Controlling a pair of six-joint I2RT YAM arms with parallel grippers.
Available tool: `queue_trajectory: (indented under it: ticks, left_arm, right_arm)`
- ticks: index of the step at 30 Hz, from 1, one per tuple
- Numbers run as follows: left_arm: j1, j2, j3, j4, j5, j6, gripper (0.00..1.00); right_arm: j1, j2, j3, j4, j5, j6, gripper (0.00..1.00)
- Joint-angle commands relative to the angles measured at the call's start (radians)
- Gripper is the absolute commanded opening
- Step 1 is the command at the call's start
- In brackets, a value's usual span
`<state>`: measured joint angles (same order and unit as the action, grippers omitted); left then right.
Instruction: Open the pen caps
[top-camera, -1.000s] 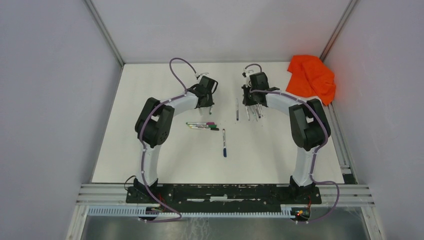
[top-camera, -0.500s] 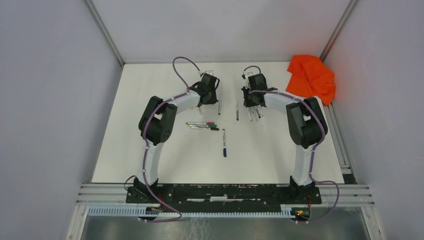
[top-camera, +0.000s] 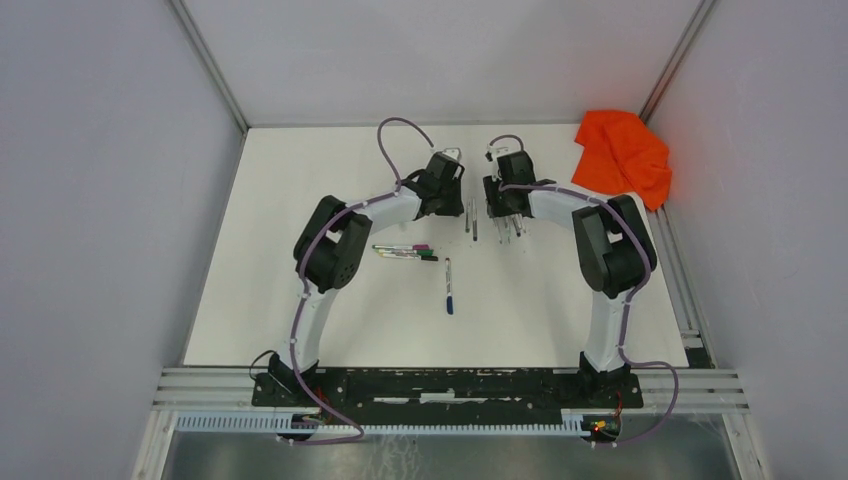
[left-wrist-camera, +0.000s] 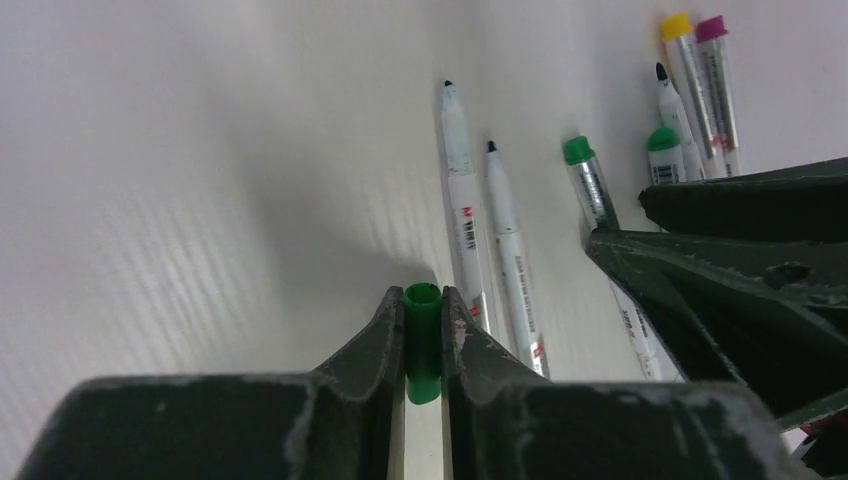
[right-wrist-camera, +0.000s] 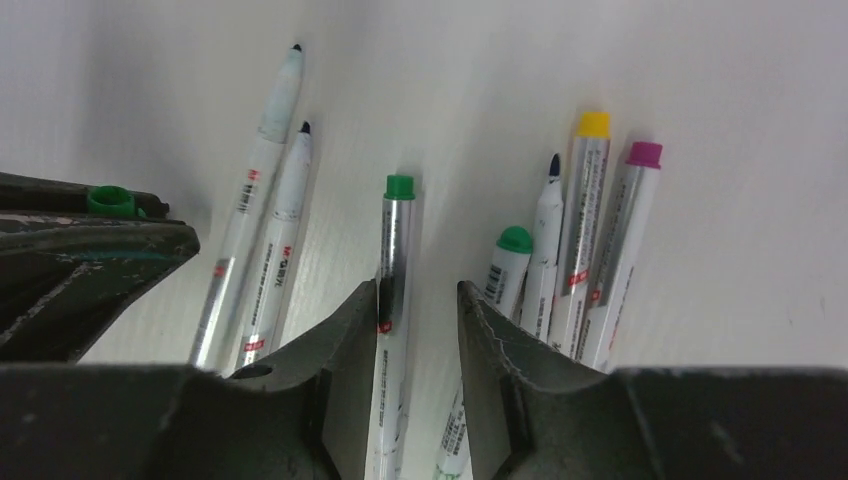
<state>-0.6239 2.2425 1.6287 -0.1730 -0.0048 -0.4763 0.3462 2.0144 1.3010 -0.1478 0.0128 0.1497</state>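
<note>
Pinching a freed green cap (left-wrist-camera: 423, 350), the left end effector (left-wrist-camera: 423, 303) has swung right to the overhead frame's upper centre, so that cap is off.

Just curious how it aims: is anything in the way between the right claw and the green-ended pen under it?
Nothing visible. The green-ended pen lies between the right gripper's open fingers, and the neighbouring pens lie outside them, on either side.

Bare desk (top-camera: 245, 300) runs along the left and near edges. Loose pens (top-camera: 405, 251) litter the centre, a red cloth (top-camera: 622, 155) fills the far right corner, left tool (left-wrist-camera: 423, 325) and right tool (right-wrist-camera: 418, 305) crowd a pen row (right-wrist-camera: 398, 240).
</note>
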Motion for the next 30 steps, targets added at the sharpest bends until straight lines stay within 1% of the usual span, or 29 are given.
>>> queue_trajectory:
  ticks: [1, 11, 17, 19, 23, 26, 29, 30]
  left_arm:
    - [-0.024, 0.054, 0.029, -0.036, 0.067, 0.027, 0.15]
    - [-0.051, 0.053, 0.048, -0.027, 0.093, 0.006, 0.15]
    - [-0.064, 0.057, 0.053, -0.016, 0.118, -0.014, 0.15]
    - [-0.065, 0.053, 0.05, -0.021, 0.109, -0.019, 0.17]
    - [-0.056, 0.02, 0.032, -0.07, -0.004, -0.04, 0.22]
    - [-0.036, -0.014, -0.001, -0.104, -0.088, -0.069, 0.31]
    - [-0.01, -0.051, -0.049, -0.131, -0.17, -0.096, 0.38]
    - [0.0, -0.064, -0.067, -0.137, -0.19, -0.106, 0.39]
  right_arm:
    - [0.0, -0.093, -0.063, 0.02, 0.051, -0.011, 0.4]
    - [0.001, -0.336, -0.202, 0.083, 0.131, 0.01, 0.4]
    - [0.007, -0.456, -0.281, 0.09, 0.108, 0.031, 0.41]
    - [0.025, -0.481, -0.309, 0.095, 0.101, 0.033, 0.41]
    - [0.074, -0.526, -0.376, 0.119, 0.09, 0.049, 0.42]
    - [0.124, -0.554, -0.433, 0.14, 0.092, 0.068, 0.42]
    - [0.175, -0.576, -0.48, 0.178, 0.094, 0.091, 0.43]
    - [0.196, -0.579, -0.49, 0.186, 0.097, 0.1, 0.43]
